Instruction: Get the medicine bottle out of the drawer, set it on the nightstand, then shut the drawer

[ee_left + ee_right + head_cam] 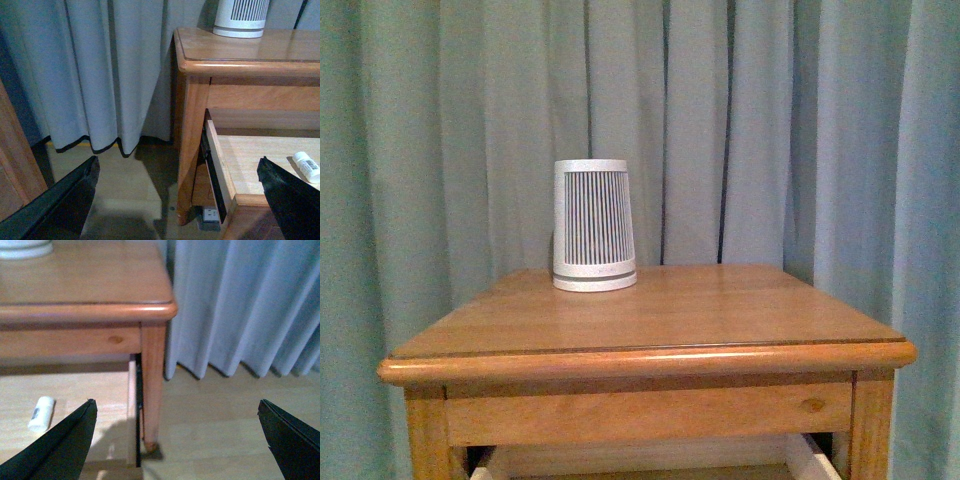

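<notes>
The honey-brown nightstand [650, 315] stands in front of me with its upper drawer [220, 165] pulled out. On the drawer's pale floor lies the small white medicine bottle [306, 166], on its side; the right wrist view shows the bottle [41, 413] too. My left gripper [180, 200] hangs open off the nightstand's left front corner, one finger over the drawer's front edge, short of the bottle. My right gripper [177, 440] is open by the right front leg, one finger over the drawer [131, 405] beside the bottle. Neither holds anything. The front view shows no arm.
A white ribbed container [594, 226] stands at the back left of the nightstand top. Grey-blue curtains [770, 130] hang close behind and to both sides. Another wooden piece [15, 165] stands left of the left gripper. A white socket block [211, 214] lies on the floor under the drawer.
</notes>
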`<state>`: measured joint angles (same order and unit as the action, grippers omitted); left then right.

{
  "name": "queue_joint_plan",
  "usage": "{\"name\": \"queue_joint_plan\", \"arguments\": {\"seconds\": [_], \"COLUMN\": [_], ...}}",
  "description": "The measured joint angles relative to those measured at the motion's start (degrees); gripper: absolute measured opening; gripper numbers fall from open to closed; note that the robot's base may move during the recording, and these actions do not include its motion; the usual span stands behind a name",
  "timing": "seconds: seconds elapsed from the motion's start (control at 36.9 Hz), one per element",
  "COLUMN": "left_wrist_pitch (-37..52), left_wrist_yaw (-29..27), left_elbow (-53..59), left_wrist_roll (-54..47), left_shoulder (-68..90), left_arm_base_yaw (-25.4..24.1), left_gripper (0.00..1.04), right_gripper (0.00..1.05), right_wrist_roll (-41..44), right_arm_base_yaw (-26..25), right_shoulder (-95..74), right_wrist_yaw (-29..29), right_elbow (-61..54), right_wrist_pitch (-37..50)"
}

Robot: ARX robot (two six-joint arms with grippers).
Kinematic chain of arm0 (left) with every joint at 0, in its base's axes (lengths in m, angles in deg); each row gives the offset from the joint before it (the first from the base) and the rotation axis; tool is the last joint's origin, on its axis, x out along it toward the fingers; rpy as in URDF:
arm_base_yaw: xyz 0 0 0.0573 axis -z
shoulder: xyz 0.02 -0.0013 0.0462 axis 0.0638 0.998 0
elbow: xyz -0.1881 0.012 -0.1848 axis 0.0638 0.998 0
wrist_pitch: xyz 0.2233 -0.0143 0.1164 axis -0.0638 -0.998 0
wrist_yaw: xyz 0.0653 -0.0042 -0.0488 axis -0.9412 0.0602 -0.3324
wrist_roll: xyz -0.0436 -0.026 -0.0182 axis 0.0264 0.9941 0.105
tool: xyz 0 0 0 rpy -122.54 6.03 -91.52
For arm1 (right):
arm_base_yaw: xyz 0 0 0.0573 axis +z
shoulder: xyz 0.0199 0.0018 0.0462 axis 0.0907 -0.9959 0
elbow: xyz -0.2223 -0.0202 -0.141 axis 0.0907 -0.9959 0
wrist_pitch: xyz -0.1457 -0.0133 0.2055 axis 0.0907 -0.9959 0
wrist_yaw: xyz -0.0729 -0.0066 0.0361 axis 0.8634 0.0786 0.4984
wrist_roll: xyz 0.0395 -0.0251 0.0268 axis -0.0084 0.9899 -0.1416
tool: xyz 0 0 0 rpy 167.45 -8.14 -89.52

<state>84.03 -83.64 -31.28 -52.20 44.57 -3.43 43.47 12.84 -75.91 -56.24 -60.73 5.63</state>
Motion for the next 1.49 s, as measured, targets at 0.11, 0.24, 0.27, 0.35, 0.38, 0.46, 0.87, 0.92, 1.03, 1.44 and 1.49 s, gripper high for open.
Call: {"name": "queue_joint_plan", "arguments": {"seconds": [0.11, 0.24, 0.27, 0.35, 0.38, 0.46, 0.87, 0.92, 1.03, 1.44, 1.49], "left_wrist_pitch": [0.0, 0.0, 0.0, 0.0, 0.0, 0.0, 0.0, 0.0, 0.0, 0.0, 0.0], "left_wrist_yaw": [0.0, 0.0, 0.0, 0.0, 0.0, 0.0, 0.0, 0.0, 0.0, 0.0, 0.0], "left_elbow": [0.0, 0.0, 0.0, 0.0, 0.0, 0.0, 0.0, 0.0, 0.0, 0.0, 0.0], "left_wrist_roll": [0.0, 0.0, 0.0, 0.0, 0.0, 0.0, 0.0, 0.0, 0.0, 0.0, 0.0], "left_shoulder": [0.0, 0.0, 0.0, 0.0, 0.0, 0.0, 0.0, 0.0, 0.0, 0.0, 0.0], "left_arm_base_yaw": [0.0, 0.0, 0.0, 0.0, 0.0, 0.0, 0.0, 0.0, 0.0, 0.0, 0.0], "left_gripper": [0.98, 0.98, 0.98, 0.98, 0.98, 0.98, 0.98, 0.98, 0.98, 0.98, 0.98], "right_gripper": [0.98, 0.98, 0.98, 0.98, 0.98, 0.98, 0.98, 0.98, 0.98, 0.98, 0.98], "right_wrist_roll": [-3.5, -5.6, -5.7, -5.7, -5.7, -6.0, -8.8, -9.1, -10.1, -14.6, -15.0], "right_arm_base_yaw": [2.4, 5.7, 6.2, 7.6, 7.8, 8.3, 10.1, 10.3, 10.6, 12.5, 12.6], "right_shoulder": [-13.0, -24.8, -26.4, -32.8, -34.2, -39.9, -63.0, -64.8, -69.0, -81.3, -82.8], "right_wrist_yaw": [-1.1, -1.6, -1.7, -1.5, -1.5, -1.7, -3.2, -3.2, -3.8, -4.3, -4.5], "right_elbow": [8.2, 15.0, 15.9, 18.7, 19.4, 22.4, 38.1, 39.5, 42.8, 51.9, 53.4], "right_wrist_pitch": [-5.4, -7.5, -7.4, -5.2, -4.6, -3.7, -0.8, -0.8, -0.7, -1.1, -1.1]}}
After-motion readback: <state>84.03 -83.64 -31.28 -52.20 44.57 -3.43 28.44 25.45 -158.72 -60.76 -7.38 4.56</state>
